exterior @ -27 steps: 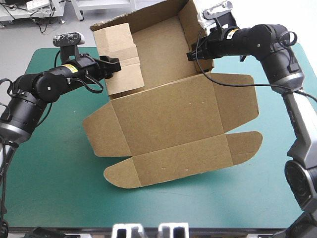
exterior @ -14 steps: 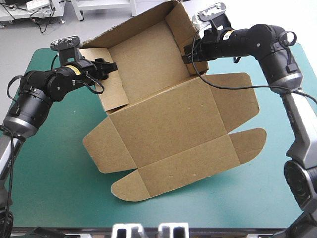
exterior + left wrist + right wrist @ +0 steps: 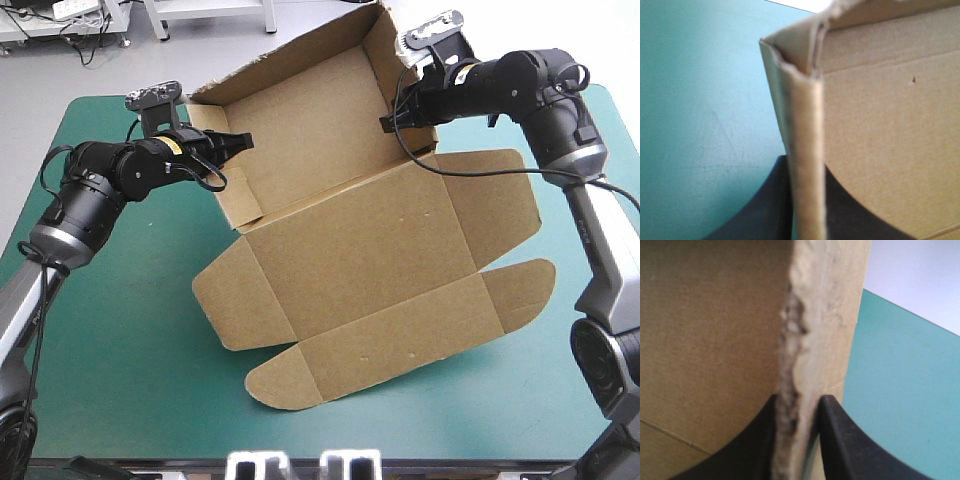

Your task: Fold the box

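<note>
1. Box [image 3: 365,215]: brown board, a cut sheet partly formed. Back and side walls are raised into an open tray; the lid panel [image 3: 380,275] and its flaps are spread flat.
2. Location: the tray part is tipped up between the two grippers, over the far side of the worktop [image 3: 120,330]. The lid panel spreads out below both grippers toward the near edge, on or just over the teal-green cover; contact cannot be told.
3. Left gripper [image 3: 232,143]: black fingers nearly together, pinching the tray's left side wall. In its wrist view the folded-over board edge runs straight up between them.
4. Right gripper [image 3: 395,115]: likewise clamped narrow, on the right side wall. The wall's rough cut edge sits between its fingers, with the tray's inside to one side and bare cover to the other.
5. Handling, judged: light, and stiff across the panels but weak at the score lines. It should hinge readily there and crease or tear if bent elsewhere. The matt surface should not slip under a firm pinch. The right wall's edge looks frayed.
6. Holds, judged: best taken by the wall edges, where folded layers give thickness, as both grippers do now. Mid-panel holds would bow the board, and uneven pulls on opposite walls could rack the tray out of square.
</note>
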`<state>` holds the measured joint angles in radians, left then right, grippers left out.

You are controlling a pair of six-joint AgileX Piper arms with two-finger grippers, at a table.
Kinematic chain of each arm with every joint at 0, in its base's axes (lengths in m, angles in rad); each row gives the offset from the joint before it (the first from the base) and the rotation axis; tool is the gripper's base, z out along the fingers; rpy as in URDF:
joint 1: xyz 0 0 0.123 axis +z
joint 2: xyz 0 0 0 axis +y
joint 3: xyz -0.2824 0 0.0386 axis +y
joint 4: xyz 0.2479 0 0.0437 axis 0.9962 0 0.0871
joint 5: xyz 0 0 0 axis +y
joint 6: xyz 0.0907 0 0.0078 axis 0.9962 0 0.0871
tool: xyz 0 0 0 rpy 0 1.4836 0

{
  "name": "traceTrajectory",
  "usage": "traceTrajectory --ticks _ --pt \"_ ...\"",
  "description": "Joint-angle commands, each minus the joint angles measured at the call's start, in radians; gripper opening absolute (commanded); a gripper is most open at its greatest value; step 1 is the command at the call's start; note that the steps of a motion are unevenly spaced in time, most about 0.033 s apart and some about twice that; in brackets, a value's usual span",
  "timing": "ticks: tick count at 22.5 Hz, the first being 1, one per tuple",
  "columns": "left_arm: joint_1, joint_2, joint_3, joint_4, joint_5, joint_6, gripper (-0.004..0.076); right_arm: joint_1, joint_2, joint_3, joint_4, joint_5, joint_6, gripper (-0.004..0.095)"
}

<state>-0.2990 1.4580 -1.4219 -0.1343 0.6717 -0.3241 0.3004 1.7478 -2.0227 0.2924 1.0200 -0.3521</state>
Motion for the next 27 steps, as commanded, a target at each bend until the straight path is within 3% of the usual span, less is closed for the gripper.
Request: traceTrajectory --ticks 1,6,11,13,21,27 --pt "-0.031 -0.027 -0.051 -0.089 -0.051 0.111 -0.001 0.014 0.006 -0.025 0.027 0.062 0.028 -0.0024" --pt "-0.031 0.073 -0.103 -0.098 0.092 0.19 -0.001 0.014 0.095 -0.025 -0.028 0.196 0.075 -0.0024" --pt "-0.048 0.222 -0.196 -0.224 0.188 0.36 -0.001 0.014 0.163 -0.023 -0.057 0.233 0.129 -0.0024" --pt "-0.057 0.281 -0.247 -0.218 0.229 0.358 -0.001 0.014 0.173 -0.023 -0.077 0.235 0.166 -0.0024" --pt "-0.071 0.621 -0.721 -0.202 0.596 0.284 -0.001 0.014 0.198 -0.016 -0.177 0.235 0.33 -0.0024" --pt "-0.162 0.697 -0.843 0.055 0.623 0.218 -0.001 0.014 0.282 0.003 -0.114 0.235 0.368 -0.0023"
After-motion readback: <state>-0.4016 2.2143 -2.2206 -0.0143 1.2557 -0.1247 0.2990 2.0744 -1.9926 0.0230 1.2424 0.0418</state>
